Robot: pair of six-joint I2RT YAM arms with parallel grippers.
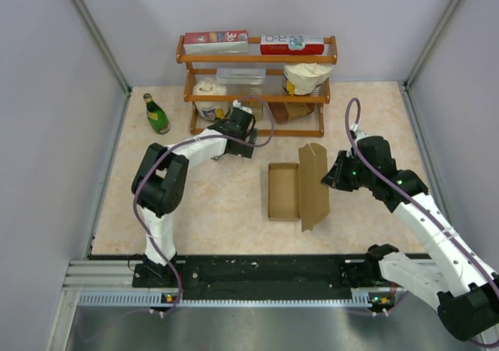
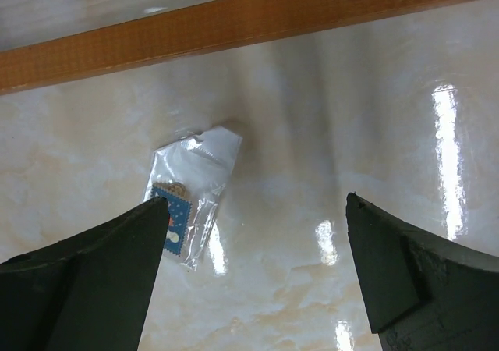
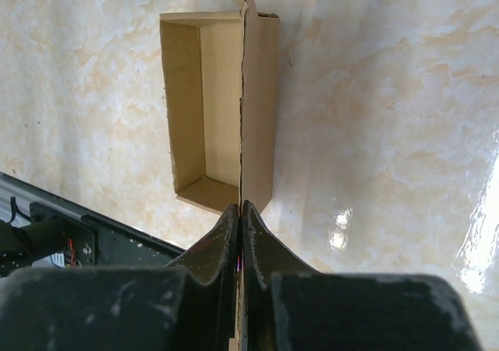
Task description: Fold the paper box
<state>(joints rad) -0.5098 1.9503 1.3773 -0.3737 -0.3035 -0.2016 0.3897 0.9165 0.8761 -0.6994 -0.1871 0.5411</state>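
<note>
Right claw [image 3: 240, 213] gripped tight the upright lid [image 1: 314, 183] of the paper box [image 1: 282, 191] just ahead, left claw [image 2: 256, 203] gaping empty; a skewed push might buckle it.

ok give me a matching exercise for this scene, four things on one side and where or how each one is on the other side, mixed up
Things
1. left end effector
2. right end effector
3. green bottle
4. plastic packet

States
A. pinched shut on the upright lid of the paper box
B. standing on the table, left of the shelf
C. open, holding nothing
D. lying flat on the table near the shelf's wooden rail

Pairs: 1-C, 2-A, 3-B, 4-D
</note>
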